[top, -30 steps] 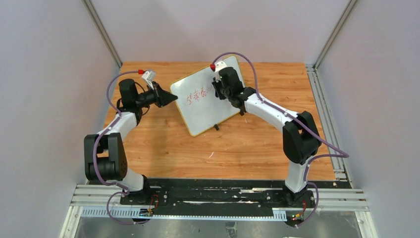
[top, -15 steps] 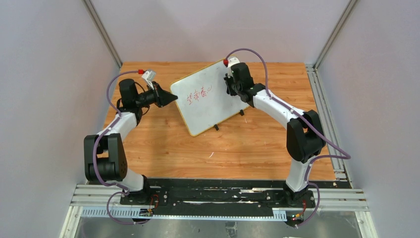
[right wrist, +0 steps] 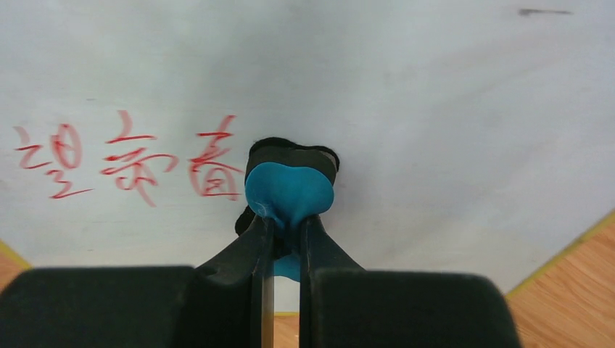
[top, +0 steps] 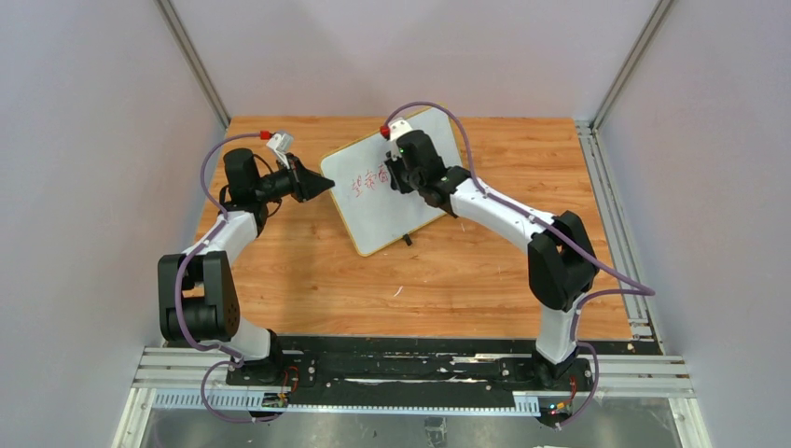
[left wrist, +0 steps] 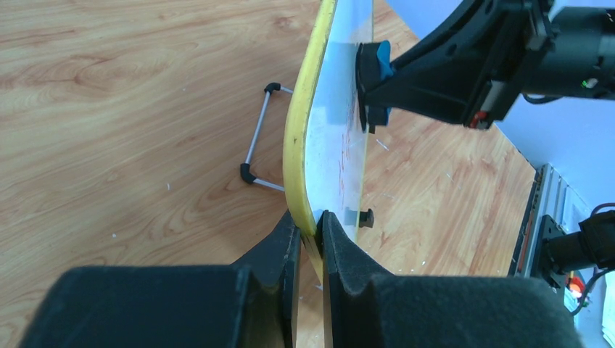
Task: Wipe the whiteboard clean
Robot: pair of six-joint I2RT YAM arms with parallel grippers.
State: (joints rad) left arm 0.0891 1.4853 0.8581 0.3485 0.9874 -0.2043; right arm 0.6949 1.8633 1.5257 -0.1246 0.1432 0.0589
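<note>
Pinching the whiteboard's [top: 382,222] left corner, the left gripper [left wrist: 310,225] has its fingers narrowed onto the thin yellow frame, one pad on the back and one on the front face. The left arm reaches in from the left side of the table [top: 466,271], its gripper pointing right. The board stands tilted on edge toward the far middle of the wooden table and sits askew to the table edges in the top view. Behind it, the left wrist view shows a wire stand [left wrist: 257,138] with black ends resting on the wood. A small black foot [left wrist: 365,216] juts from the lower frame. Red writing [right wrist: 130,163] runs across the left part of the grey-white surface as three characters in a row. The surface to their right is blank apart from a short dark mark near the top right corner. Just right of the last character is a blue eraser [right wrist: 289,190], whose black pad lies flat against the board and sits just short of that character. The right gripper [right wrist: 286,225] is clamped narrowly on the eraser's blue body, fingers close together on either side of it. The right arm stretches from the near right of the table up and leftward across the board, with its wrist over the middle of the board.
</note>
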